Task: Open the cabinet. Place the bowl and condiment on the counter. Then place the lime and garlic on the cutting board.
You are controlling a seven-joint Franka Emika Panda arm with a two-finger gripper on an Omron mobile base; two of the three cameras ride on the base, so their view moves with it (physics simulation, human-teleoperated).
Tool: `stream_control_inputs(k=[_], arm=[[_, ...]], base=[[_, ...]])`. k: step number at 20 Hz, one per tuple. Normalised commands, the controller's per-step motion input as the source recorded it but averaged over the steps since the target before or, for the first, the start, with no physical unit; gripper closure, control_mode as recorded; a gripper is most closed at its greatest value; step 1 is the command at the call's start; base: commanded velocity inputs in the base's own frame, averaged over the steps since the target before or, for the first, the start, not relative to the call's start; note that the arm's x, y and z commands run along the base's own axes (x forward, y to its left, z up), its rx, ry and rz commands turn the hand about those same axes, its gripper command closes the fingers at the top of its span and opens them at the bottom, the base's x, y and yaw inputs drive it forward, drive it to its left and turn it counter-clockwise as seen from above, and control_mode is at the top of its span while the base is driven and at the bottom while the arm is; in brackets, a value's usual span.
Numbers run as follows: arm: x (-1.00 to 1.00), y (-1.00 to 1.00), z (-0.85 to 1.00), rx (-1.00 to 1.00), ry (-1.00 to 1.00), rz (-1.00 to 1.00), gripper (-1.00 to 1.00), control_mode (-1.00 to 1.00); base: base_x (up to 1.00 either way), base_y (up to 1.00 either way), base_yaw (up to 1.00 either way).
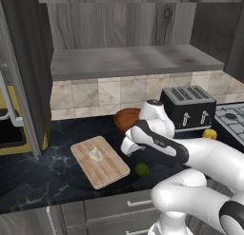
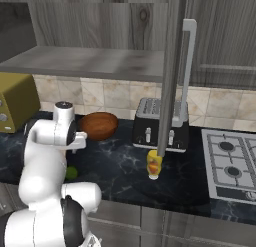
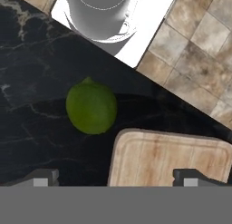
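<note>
Lime (image 1: 141,169) on the black counter (image 1: 38,172), just beside the cutting board's (image 1: 107,170) near corner — not yet on it. Left to right: garlic (image 1: 96,154) resting mid-board, then the fruit, then the bowl (image 1: 126,119), toaster (image 1: 188,106) and condiment (image 1: 209,133) farther along. Pincer (image 3: 115,177) poised overhead, fingers spread wide, nothing held. Likely light, firm, smooth-skinned and prone to roll — best taken across the widest part.
</note>
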Motion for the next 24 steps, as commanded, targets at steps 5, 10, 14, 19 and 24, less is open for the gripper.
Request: stream_control_inputs(k=[5,10,14,19,24], arm=[[-0.11,-0.14,-0.17,-0.02,0.0,0.0,-1.0,-1.0],[-0.13,-0.07,-0.1,-0.03,0.0,0.0,-1.0,-1.0],[0.0,0.0,-0.06,-0.02,0.0,0.01,-1.0,-1.0],[0.0,0.0,-0.07,-0.02,0.0,0.0,-1.0,-1.0],[-0.09,0.0,-0.02,-0.03,0.0,0.0,-1.0,-1.0]], base=[[0.0,0.0,0.0],[0.0,0.0,0.0],[0.0,0.0,0.0],[0.0,0.0,0.0],[0.0,0.0,0.0]])
